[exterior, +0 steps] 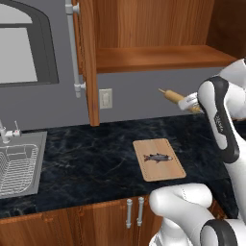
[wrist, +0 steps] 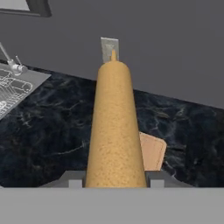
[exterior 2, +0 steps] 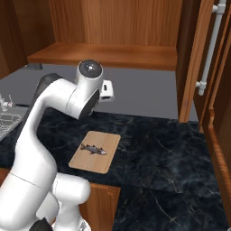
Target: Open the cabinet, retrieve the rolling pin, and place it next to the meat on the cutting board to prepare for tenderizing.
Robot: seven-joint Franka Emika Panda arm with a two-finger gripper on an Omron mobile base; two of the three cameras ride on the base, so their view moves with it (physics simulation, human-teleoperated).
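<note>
1. The pin (exterior: 175,97) is clamped in the pincer (exterior: 190,103), held up in the air above the right rear of the counter (exterior: 86,153), below the open cabinet's shelf (exterior: 158,57). The hand view shows the jaws closed on one end of it, one finger at each side of the barrel.

2. Its long axis runs straight out from the pincer, close to level. The free end with its small handle points left along the back wall (exterior: 134,93), toward the outlet (exterior: 105,98) and the sink (exterior: 19,166) beyond.

3. The board (exterior: 159,159) lies on the counter below the pin and toward the front edge. In the hand view one corner of the board (wrist: 153,151) shows just right of the barrel (wrist: 114,127), so the drop spot is down and slightly to that side.

4. The board's long axis runs from back wall to front edge, while the meat (exterior: 157,157) lies across it at the middle. The pin is roughly parallel to the meat.

5. Judgement: the coming move is a descent toward the front with little turning needed. Bare board remains on both the near and far sides of the meat, and either strip looks narrow, so a poor aim could land the pin on the meat.

6. The cabinet door (exterior: 85,57) stands open, its bar handle (exterior: 73,48) facing the sink side.
</note>
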